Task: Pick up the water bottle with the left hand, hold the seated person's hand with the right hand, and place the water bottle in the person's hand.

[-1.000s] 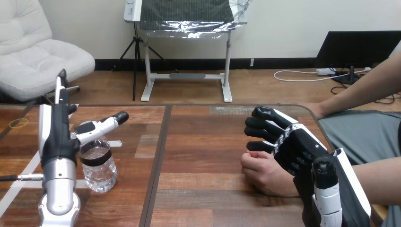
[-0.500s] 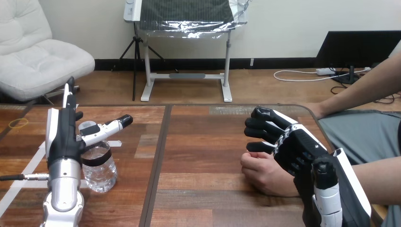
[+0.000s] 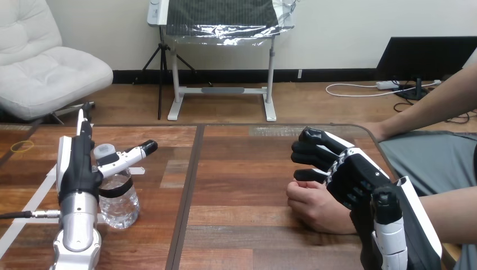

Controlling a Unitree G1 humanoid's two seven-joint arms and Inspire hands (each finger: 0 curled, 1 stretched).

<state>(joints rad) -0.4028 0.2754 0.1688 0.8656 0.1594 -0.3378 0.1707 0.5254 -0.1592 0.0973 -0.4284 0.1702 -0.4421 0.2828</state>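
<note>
The clear plastic water bottle with a dark band stands upright on the wooden tabletop at the view's left. The left hand is just beside it, fingers straight and open, thumb reaching past the cap. The right hand lies over the person's hand, a fist resting on the tabletop at the right; whether it grips that fist cannot be told.
</note>
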